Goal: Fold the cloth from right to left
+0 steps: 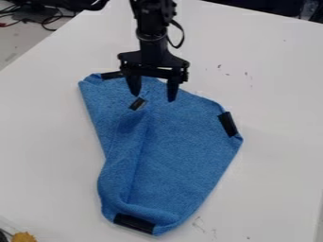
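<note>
Loosely creased, the blue, black-patched cloth (183,151) lies lopsided beneath the spread tool (153,98).

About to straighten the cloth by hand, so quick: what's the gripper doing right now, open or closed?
Gripper: open, fingers spread apart over the far end of the blue cloth, nothing held between them.

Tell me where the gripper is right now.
In the camera view, the gripper hangs over the upper part of the blue cloth, with its fingers apart, just above the small black patch near the cloth's top edge.
</note>
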